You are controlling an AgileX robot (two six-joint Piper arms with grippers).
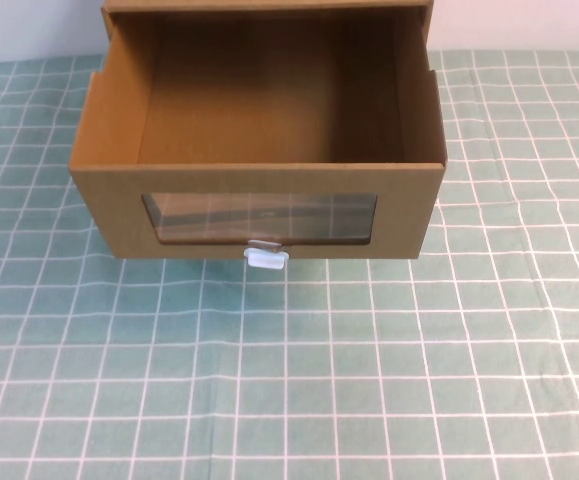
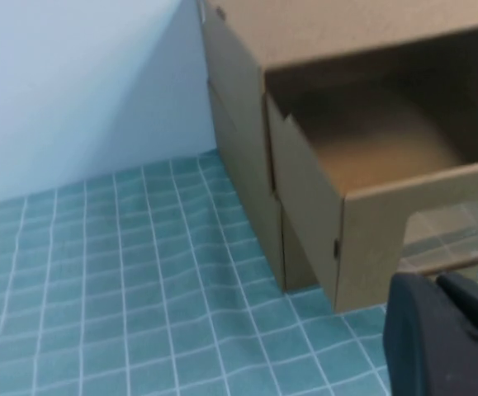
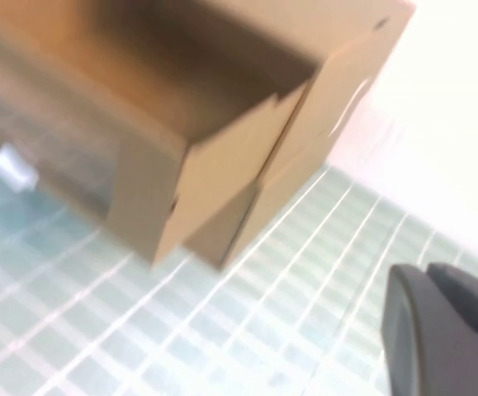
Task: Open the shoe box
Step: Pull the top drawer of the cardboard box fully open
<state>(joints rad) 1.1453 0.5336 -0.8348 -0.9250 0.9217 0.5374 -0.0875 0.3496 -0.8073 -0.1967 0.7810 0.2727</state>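
The brown cardboard shoe box (image 1: 269, 8) stands at the back of the table. Its drawer (image 1: 109, 210) is slid out toward me and the inside is bare. The drawer front has a clear window (image 1: 259, 218) and a small white handle (image 1: 266, 258). Neither gripper shows in the high view. My left gripper (image 2: 435, 282) is shut and holds nothing, off the left corner of the drawer (image 2: 371, 239). My right gripper (image 3: 424, 272) is shut and holds nothing, hovering over the cloth well away from the right side of the box (image 3: 214, 173). The handle (image 3: 14, 169) is far from it.
A green checked cloth (image 1: 289, 380) covers the table in front of and beside the box. A white wall (image 2: 73, 82) rises behind the box.
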